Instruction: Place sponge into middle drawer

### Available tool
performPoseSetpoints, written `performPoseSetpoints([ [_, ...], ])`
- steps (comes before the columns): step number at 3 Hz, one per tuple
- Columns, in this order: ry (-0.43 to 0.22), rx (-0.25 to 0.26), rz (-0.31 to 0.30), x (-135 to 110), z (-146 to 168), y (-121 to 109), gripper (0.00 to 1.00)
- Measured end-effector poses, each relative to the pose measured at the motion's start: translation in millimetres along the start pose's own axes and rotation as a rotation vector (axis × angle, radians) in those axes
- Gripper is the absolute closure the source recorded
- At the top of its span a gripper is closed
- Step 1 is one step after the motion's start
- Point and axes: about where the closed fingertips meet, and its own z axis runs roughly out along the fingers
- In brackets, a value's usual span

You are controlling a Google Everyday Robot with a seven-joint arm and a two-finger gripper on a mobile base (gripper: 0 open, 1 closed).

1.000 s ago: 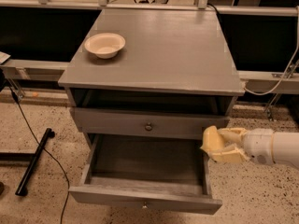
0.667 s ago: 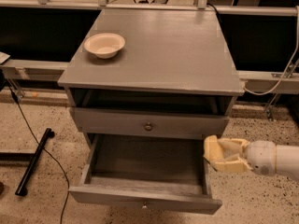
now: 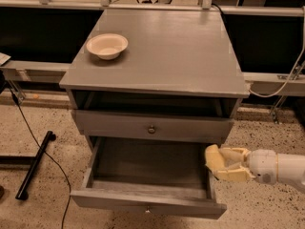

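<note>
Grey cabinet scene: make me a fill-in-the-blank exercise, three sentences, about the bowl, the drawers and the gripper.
1. The round cream bowl sits on the grey wooden cabinet's ____.
2. The wide shallow grey drawer below the knobbed drawer front is not shut but ____.
3. At that drawer's edge, the gripper holds the pale yellow foam sponge between its ____.
Missing words: top; open; jaws.
</note>
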Motion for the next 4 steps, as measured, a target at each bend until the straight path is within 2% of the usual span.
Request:
performPoseSetpoints([
  [1,0.006,-0.010,0.005,13.8,16.3,-7.8,1.00],
  [3,-0.040,0.021,-0.008,66.3,57.3,-32.7,1.00],
  [4,-0.042,0.012,0.006,94.9,76.9,-40.9,1.00],
])
